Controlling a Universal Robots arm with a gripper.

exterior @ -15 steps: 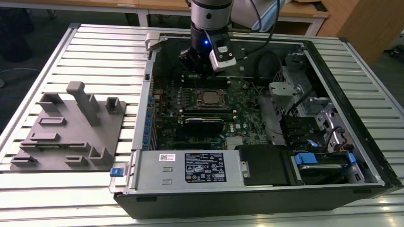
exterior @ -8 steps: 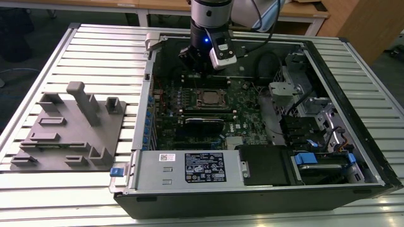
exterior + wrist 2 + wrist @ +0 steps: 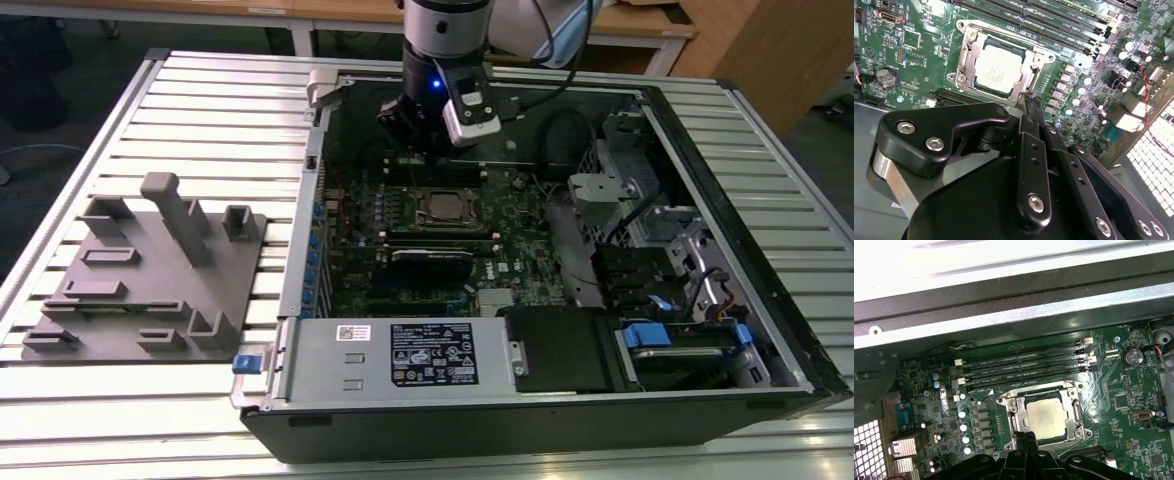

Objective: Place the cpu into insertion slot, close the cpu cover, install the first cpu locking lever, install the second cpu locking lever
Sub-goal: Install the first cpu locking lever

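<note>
Empty claw (image 3: 1030, 100) narrow, tips together, nosed at the insertion slot (image 3: 962, 79) rim. Just beyond the tips the cpu (image 3: 999, 70) sits seated, cpu cover (image 3: 974, 56) down over it; pinched tips likely meant for pushing, not gripping.

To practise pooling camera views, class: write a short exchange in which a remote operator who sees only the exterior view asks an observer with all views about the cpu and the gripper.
Operator: In the exterior view the gripper hangs over the far end of the board. Is the cpu seated?
Observer: Yes. In both wrist views the cpu lies flat in the insertion slot, and its silver top shows through the window of the cpu cover, which is folded down around it.
Operator: Where does the gripper's tip stand?
Observer: In the second wrist view its shut fingers end at a corner of the cover, off the chip. I cannot tell whether they touch it.
</note>
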